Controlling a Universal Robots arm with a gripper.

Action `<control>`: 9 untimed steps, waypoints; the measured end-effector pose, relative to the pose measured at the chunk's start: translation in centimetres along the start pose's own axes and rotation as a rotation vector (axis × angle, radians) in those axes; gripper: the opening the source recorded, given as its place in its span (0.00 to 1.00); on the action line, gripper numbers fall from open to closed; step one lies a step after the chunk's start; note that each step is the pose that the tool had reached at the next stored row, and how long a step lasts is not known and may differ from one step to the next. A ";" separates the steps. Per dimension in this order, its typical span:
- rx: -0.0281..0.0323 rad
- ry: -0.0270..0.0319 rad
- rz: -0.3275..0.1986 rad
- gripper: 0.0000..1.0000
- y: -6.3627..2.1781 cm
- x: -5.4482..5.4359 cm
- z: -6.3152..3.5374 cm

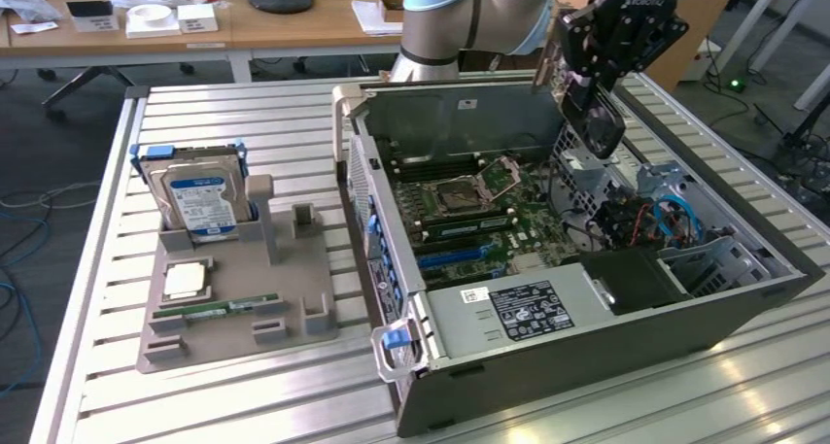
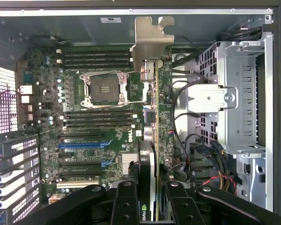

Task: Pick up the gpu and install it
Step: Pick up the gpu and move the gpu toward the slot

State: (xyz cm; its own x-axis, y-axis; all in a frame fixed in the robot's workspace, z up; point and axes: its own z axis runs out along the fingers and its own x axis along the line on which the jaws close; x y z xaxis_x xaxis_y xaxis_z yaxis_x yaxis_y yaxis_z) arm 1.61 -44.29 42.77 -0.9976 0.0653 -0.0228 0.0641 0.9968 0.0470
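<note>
The end effector, in the upper right of the exterior view, is clamped on the gpu. The card hangs edge-down over the open computer case on the table, apparently clear of the motherboard. The pickup looks done and the install is in hand. Seating it would call for squaring the card's edge to a blue slot, with the edge connector leading.

Open computer case, motherboard exposed, beneath the claw; right beside it, a grey tray holds hard drive, memory stick and processor
</note>
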 end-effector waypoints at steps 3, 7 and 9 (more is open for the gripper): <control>-0.0001 -0.0001 0.000 0.27 0.02 -0.3 0.01; 0.0000 -0.0001 0.000 0.27 0.02 -0.3 0.01; 0.0000 0.0000 0.000 0.27 0.02 -0.3 0.01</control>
State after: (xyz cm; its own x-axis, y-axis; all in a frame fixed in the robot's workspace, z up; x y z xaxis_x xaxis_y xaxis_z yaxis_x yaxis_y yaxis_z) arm 1.92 -44.29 42.76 -0.9976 0.0652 -0.0228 0.0641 0.9968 0.0469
